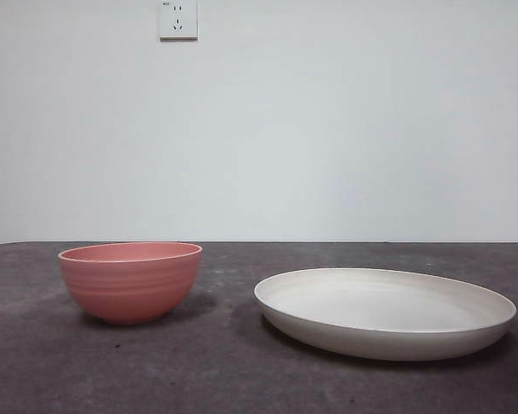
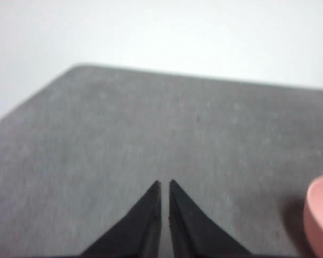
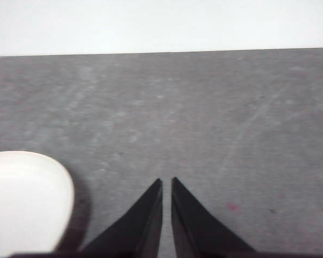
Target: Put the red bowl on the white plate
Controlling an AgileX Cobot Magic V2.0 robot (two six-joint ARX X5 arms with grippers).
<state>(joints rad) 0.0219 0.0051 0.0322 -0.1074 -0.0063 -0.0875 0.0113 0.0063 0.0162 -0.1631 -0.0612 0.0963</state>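
The red bowl [image 1: 130, 280] stands upright on the grey table at the left in the front view. The white plate [image 1: 384, 311] lies flat to its right, a small gap apart. Neither gripper shows in the front view. My left gripper [image 2: 164, 184] is shut and empty above bare table, with the bowl's rim [image 2: 322, 215] at the edge of its view. My right gripper [image 3: 166, 181] is shut and empty above bare table, with part of the plate [image 3: 27, 201] at the side of its view.
A white wall with a socket [image 1: 178, 19] stands behind the table. The table's far edge and a rounded corner [image 2: 78, 67] show in the left wrist view.
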